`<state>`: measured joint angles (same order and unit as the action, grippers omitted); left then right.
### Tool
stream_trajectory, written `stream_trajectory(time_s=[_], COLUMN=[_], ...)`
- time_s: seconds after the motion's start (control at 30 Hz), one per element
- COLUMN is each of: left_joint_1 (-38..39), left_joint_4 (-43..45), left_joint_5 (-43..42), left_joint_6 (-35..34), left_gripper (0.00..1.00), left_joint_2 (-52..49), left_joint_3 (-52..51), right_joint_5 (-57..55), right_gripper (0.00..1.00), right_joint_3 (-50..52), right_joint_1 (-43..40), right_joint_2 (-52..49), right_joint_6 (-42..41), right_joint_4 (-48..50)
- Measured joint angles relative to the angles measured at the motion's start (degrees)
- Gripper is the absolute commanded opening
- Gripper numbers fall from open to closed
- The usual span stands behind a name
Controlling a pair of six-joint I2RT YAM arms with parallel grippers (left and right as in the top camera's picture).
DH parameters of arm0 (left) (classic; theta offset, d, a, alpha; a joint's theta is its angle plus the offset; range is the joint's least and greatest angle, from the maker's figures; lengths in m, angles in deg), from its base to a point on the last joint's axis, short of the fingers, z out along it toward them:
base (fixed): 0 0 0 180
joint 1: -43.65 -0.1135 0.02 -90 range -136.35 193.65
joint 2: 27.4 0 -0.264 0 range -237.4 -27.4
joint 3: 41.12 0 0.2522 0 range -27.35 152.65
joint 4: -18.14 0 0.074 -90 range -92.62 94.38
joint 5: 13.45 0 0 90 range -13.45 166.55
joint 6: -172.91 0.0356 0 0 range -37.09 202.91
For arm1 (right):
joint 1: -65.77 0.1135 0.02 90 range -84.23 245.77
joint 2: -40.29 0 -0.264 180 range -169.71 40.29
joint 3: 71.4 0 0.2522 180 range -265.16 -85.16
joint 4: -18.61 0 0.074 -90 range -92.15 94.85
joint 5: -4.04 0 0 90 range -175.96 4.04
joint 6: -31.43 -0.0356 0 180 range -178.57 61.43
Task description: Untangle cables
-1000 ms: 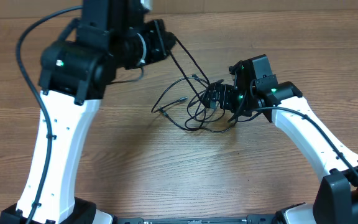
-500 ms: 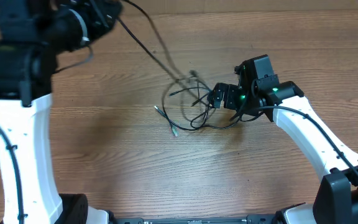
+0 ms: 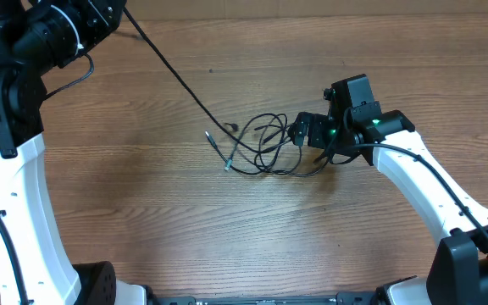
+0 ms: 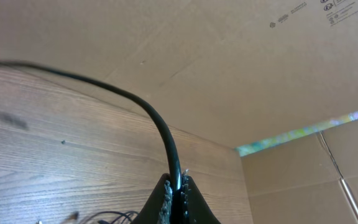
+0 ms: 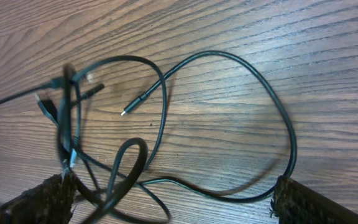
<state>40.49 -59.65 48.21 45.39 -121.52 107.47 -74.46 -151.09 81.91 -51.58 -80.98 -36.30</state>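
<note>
Careful now: your left gripper (image 4: 176,186) is pinched tight on one black cable (image 3: 176,72), which runs in a straight, raised line from the far left corner down to the knot of cables (image 3: 265,151) lying mid-table, just left of your right gripper (image 5: 173,184). That right gripper stands wide, its fingers straddling several loops on the wood without clamping any. The risk, as I judge it, is that a hard pull from the left drags the whole knot along or cinches a loop tighter, because nothing pins the bundle down; the cord could also slip out of that thin pinch. One plug tip (image 3: 226,166) lies free at the knot's left side and could snag in a loop. You have open table (image 3: 185,237) toward the front and left; the cardboard wall (image 4: 229,62) stands close behind the left arm, so room that way looks short.
</note>
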Motion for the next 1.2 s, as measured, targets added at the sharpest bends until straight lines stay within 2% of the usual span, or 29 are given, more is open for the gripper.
stream_trajectory(time_s=[0.2, 0.47, 0.73, 0.83, 0.97, 1.2], left_joint_1=[0.0, 0.0, 0.0, 0.0, 0.0, 0.1], left_joint_4=[0.7, 1.9, 1.0, -0.6, -1.8, -2.3], left_joint_5=[-0.2, -0.4, -0.2, 0.1, 0.3, -0.2], left_joint_6=[0.0, -0.7, -1.5, -1.5, -1.5, -1.8], left_gripper=[0.04, 0.04, 0.04, 0.04, 0.04, 0.04], left_joint_2=[0.0, 0.0, 0.0, 0.0, 0.0, 0.0], left_joint_3=[0.0, 0.0, 0.0, 0.0, 0.1, 0.1], right_joint_5=[0.0, 6.2, 27.0, 37.7, 46.9, 52.4], right_gripper=[1.00, 1.00, 1.00, 1.00, 1.00, 1.00], right_joint_3=[0.0, 0.0, 0.1, 0.1, 0.1, 0.1], right_joint_1=[0.0, 0.0, 0.0, 0.1, 1.2, 6.2], right_joint_2=[0.0, 0.0, 0.0, 0.0, 0.0, 0.0], right_joint_6=[0.0, 0.9, 10.8, 13.6, 13.2, 10.8], right_joint_4=[0.7, 7.8, 24.2, 34.9, 46.0, 56.7])
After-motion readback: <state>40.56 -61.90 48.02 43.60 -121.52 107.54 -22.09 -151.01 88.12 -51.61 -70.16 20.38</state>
